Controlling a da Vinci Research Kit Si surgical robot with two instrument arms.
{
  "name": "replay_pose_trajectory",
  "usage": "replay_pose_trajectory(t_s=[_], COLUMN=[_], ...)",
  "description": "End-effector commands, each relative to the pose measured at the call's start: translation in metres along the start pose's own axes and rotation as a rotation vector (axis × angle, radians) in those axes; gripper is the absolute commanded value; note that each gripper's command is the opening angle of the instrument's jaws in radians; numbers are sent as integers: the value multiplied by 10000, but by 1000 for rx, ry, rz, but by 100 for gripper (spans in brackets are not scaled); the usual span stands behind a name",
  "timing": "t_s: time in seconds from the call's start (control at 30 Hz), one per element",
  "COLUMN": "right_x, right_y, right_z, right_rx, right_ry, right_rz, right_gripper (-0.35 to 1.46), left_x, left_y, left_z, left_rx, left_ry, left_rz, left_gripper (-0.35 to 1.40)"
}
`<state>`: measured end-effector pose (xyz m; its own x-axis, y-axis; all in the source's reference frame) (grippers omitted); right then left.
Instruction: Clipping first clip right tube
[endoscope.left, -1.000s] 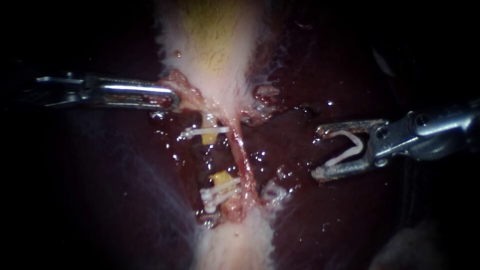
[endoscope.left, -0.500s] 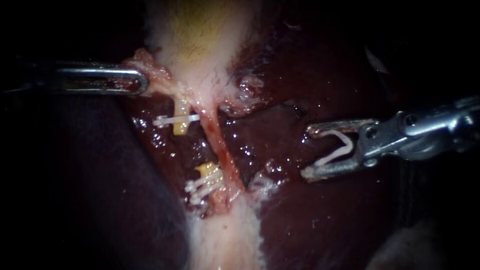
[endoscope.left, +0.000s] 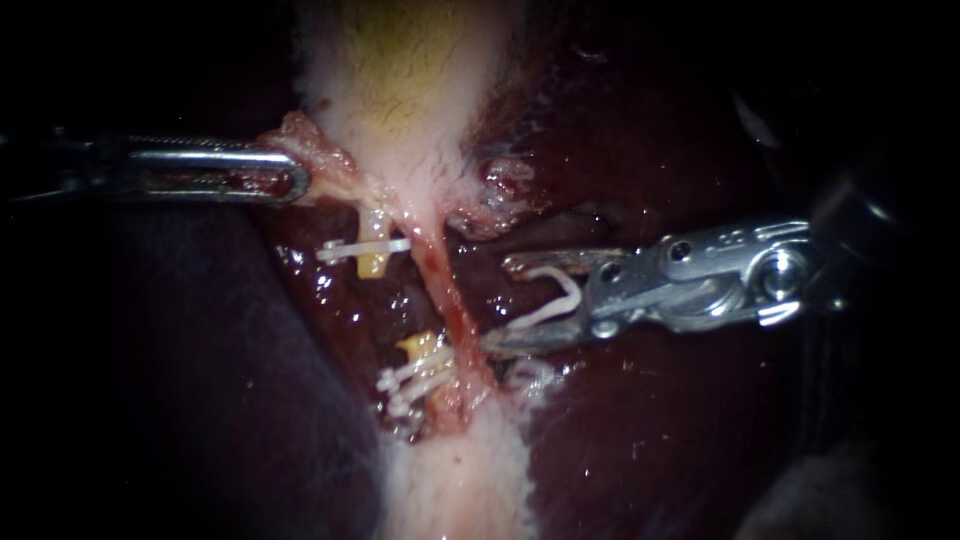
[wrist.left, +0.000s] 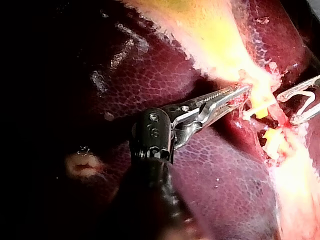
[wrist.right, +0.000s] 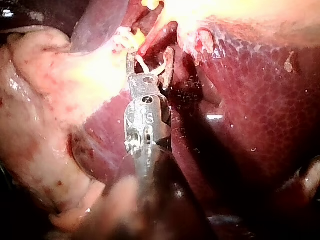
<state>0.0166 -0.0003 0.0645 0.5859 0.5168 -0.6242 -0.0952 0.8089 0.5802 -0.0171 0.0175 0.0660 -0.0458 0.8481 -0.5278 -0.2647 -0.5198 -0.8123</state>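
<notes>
Right tube (endoscope.left: 447, 295): pink-red strand at view centre, running 12 to 6 o'clock.
Right instrument (endoscope.left: 498, 305): just beside the tube at its 3 o'clock. Jaws spread, both holding an open white clip (endoscope.left: 552, 300).
Left instrument (endoscope.left: 285, 172): at 10 o'clock, jaws closed on a tissue flap (endoscope.left: 325, 160).
Clipped yellow stubs (endoscope.left: 375, 262): at the tube's 9 o'clock.
Liver (endoscope.left: 680, 430): surrounds.
</notes>
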Motion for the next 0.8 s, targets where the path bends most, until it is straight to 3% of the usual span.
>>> replay_pose_trajectory(t_s=[0.03,0.23,0.43,0.63,0.7,0.8], right_x=[2,14,23,22,22,23], right_y=[1,7,7,-5,-11,-21], right_z=[5,26,45,53,52,51], right_rx=[-3,67,152,252,281,329], right_ry=[0,13,81,184,198,186], right_rz=[7,17,63,147,166,189], right_gripper=[50,48,48,47,46,45], left_x=[0,0,0,0,0,0], left_y=[0,0,-1,-1,-1,-1], left_z=[0,0,0,0,0,0], left_rx=[0,0,0,0,0,0], left_ry=[0,0,0,0,0,0], left_rz=[0,0,0,0,0,0], left_gripper=[-35,-35,-35,-35,-35,-35])
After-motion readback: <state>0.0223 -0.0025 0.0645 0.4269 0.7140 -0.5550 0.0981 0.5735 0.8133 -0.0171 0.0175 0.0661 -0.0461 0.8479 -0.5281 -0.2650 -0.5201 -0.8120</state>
